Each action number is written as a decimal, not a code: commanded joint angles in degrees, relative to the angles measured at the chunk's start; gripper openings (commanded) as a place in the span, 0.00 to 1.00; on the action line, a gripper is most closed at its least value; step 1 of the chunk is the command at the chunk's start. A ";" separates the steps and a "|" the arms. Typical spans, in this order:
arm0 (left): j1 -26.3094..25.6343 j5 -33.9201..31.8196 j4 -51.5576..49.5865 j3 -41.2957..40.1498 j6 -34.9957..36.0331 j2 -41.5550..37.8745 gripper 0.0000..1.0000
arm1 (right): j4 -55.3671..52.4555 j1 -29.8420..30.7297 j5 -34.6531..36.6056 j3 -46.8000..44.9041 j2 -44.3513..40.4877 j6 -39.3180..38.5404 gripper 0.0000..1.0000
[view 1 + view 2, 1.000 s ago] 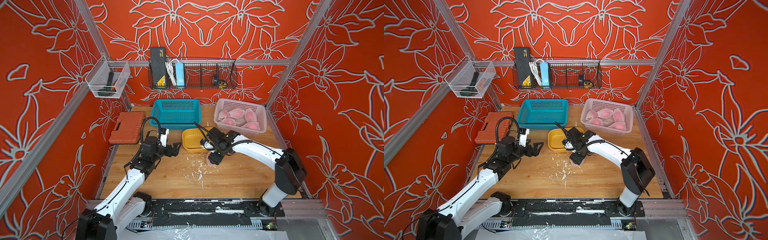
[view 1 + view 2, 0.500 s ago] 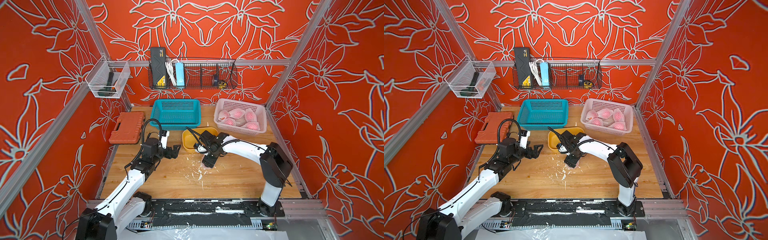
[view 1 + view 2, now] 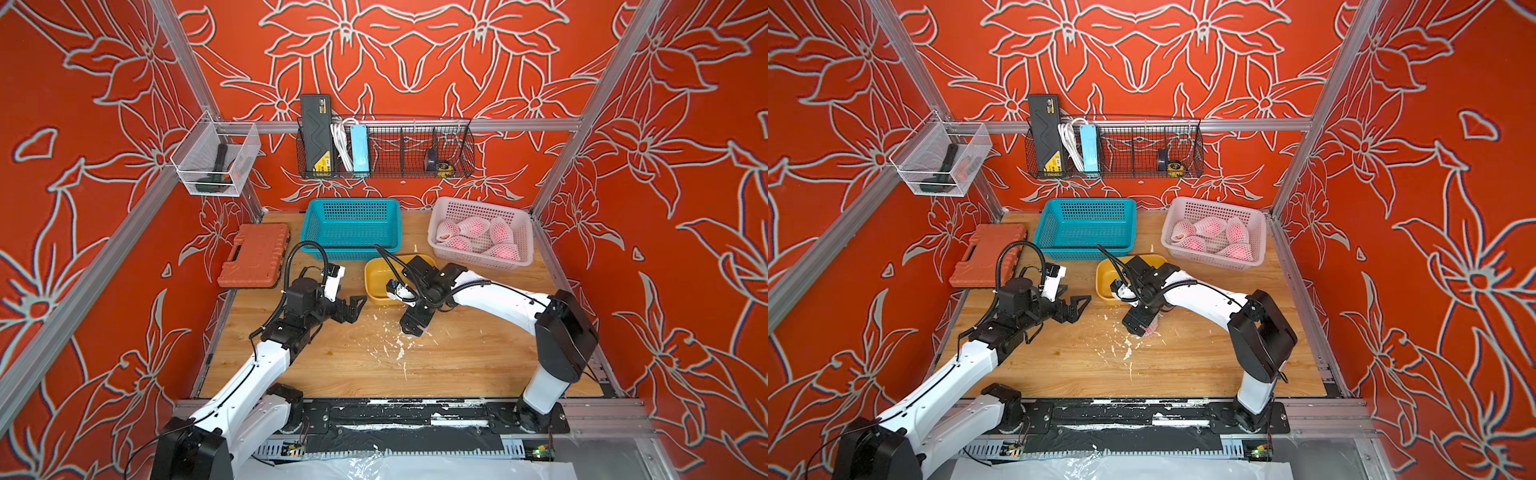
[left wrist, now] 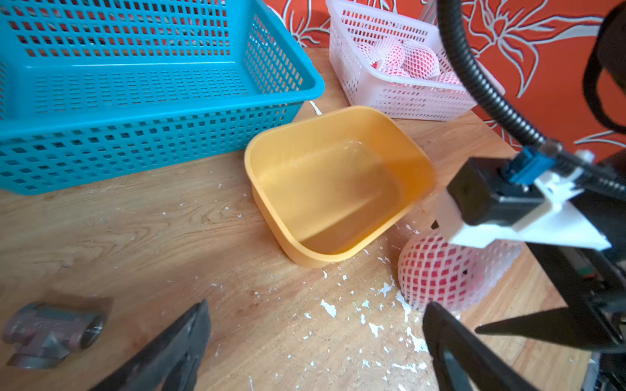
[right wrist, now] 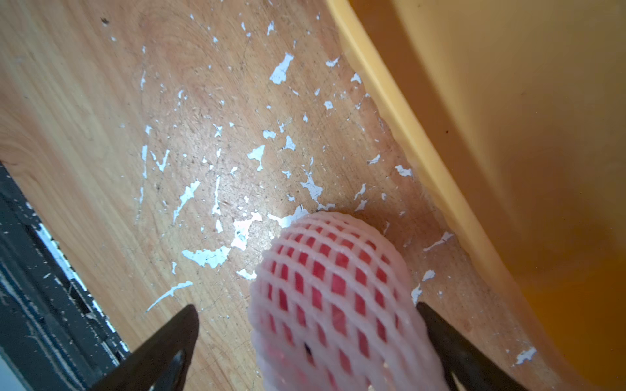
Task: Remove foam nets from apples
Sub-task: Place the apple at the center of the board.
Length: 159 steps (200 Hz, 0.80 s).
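In both top views a single apple [image 3: 420, 331] wrapped in its foam net [image 3: 1152, 328] lies on the bench [image 3: 457, 365] just below the centre of the frame, close to the yellow tub [image 3: 376, 282]. The right fingers [image 3: 409, 323] point down over it and hide most of it. The left fingers [image 3: 355, 301] hang spread wide and empty left of centre, apart from the tub. Right of centre and further up the frame, a pink basket [image 3: 482, 203] holds several more netted apples [image 3: 1210, 226], and a blue basket [image 3: 353, 201] sits to its left. In the left wrist view both left fingers [image 4: 183, 338] stand far apart over bare wood marked with worn white patches. The netted apple [image 4: 437, 270] rests on the bench beside the tub's corner [image 4: 271, 210], under the right arm's camera block [image 4: 491, 199]. In the right wrist view the netted apple [image 5: 332, 298] sits between the right fingers [image 5: 162, 352], which are wide. One finger is clearly off the net and the other [image 5: 450, 342] is at its edge, where I cannot tell whether it touches. The tub's wall [image 5: 440, 135] runs just beside the apple.
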 commanded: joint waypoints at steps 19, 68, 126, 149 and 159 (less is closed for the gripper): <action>-2.14 4.27 3.20 -2.37 2.26 -1.40 0.97 | 0.40 -3.36 -5.03 -2.14 -2.52 2.12 0.99; -4.72 8.53 7.14 -4.41 3.66 -1.22 0.97 | 1.37 -5.55 -8.40 -2.93 -5.54 2.97 0.99; -8.26 9.15 10.61 -4.26 7.93 1.49 0.96 | 3.64 -9.70 -16.06 -6.75 -8.37 6.02 0.97; -10.04 9.44 12.94 -4.65 9.57 2.82 0.94 | 4.98 -11.89 -18.18 -8.53 -10.29 7.41 0.97; -10.92 9.79 14.07 -4.94 10.87 3.44 0.93 | 5.28 -13.11 -19.87 -9.13 -10.98 7.96 0.97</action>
